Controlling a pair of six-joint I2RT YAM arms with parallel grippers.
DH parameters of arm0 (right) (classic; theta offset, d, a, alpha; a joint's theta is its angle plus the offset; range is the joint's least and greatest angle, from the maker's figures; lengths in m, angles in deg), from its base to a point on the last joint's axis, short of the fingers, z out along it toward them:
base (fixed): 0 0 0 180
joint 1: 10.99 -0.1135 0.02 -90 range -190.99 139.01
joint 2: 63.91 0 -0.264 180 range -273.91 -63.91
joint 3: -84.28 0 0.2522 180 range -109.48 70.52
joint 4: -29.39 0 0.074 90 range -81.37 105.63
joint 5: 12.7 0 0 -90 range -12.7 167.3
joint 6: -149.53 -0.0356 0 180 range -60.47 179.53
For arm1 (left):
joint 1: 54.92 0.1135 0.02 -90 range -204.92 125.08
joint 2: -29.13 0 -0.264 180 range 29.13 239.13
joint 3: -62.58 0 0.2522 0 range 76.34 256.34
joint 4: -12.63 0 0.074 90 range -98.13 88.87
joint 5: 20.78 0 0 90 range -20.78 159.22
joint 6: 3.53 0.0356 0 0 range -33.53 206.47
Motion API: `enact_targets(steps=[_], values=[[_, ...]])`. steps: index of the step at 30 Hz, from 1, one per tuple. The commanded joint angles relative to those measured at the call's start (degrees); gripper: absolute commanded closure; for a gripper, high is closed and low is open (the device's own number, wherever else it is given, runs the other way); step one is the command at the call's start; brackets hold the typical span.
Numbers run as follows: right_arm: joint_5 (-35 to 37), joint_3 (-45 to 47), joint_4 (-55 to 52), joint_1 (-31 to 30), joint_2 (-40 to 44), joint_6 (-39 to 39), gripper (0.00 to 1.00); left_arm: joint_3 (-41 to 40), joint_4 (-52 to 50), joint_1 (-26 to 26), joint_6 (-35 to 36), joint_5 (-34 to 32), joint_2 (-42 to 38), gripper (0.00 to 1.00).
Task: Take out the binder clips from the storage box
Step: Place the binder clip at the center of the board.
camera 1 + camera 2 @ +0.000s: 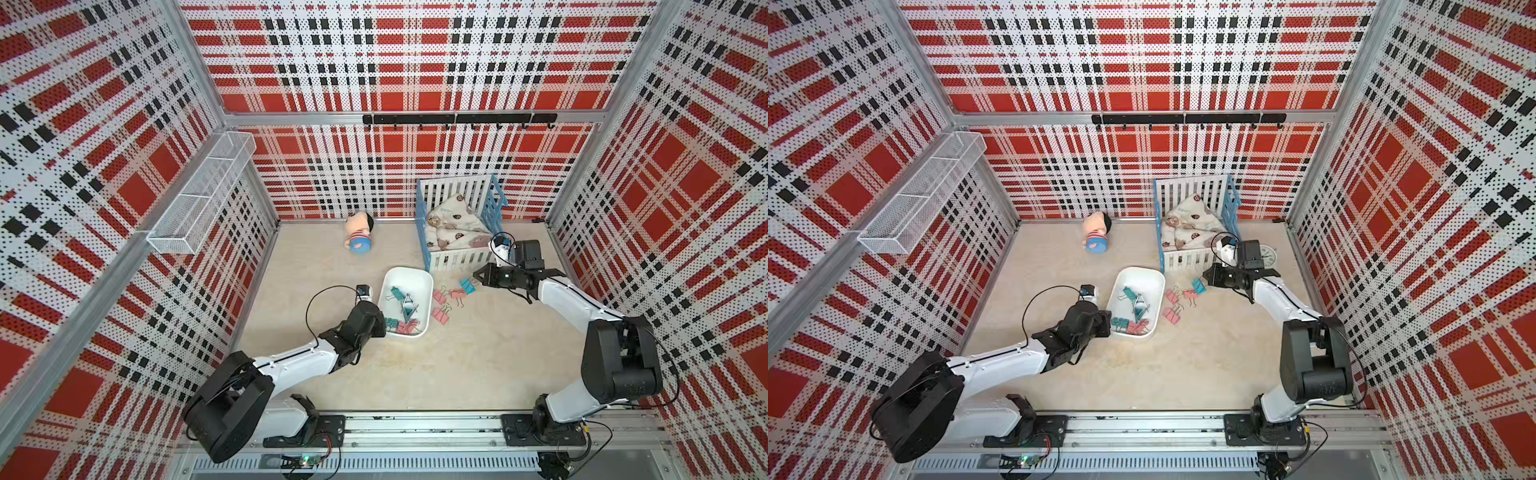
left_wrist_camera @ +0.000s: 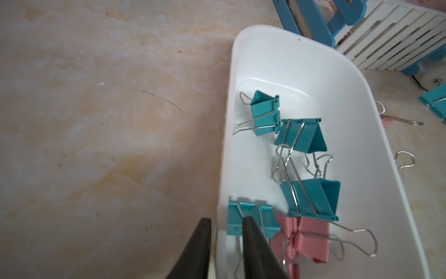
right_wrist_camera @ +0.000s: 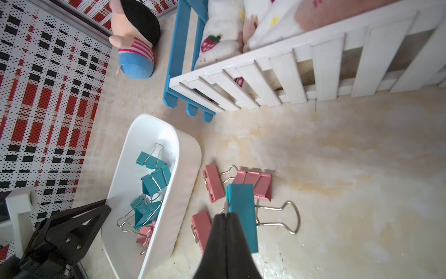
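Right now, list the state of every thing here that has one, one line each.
box: upright, clips inside.
clips in box: four teal, some pink, loose.
pink clips: three, lying outside the box.
teal clip: outside, held by its handle.
left gripper: closed across the box wall.
right gripper: shut on the teal clip.
doll: lying on its side.

place: robot lab cell | evidence: plaid perforated panel walls (image 1: pixel 415 62), aluminium frame (image 1: pixel 291 119), arms (image 1: pixel 291 365) on base rail (image 1: pixel 419 428)
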Motion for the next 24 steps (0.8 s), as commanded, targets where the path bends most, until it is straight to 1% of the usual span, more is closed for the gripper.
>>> enact_targets(steps=[1,5,12,17,24], values=[[-1.36,2.32,5.03,1.46,1.41,-2.09,1.0,-0.58,0.43,-0.22,0.52,0.13,-0.18,0.7],[-1.57,4.75,7.26,3.02,1.32,-3.16,1.0,-0.59,0.18,-0.21,0.61,-0.01,-0.4,0.7],[-1.58,6.05,8.65,4.6,1.46,-3.74,1.0,-0.59,0.22,-0.23,0.53,0.17,-0.21,0.7],[-0.27,6.65,8.98,5.08,0.17,-3.74,1.0,-0.35,0.34,-0.21,0.7,0.18,0.23,0.7],[-0.99,7.94,11.18,6.15,-2.11,-4.35,1.0,-0.34,0.44,-0.21,0.66,0.34,0.57,0.7]])
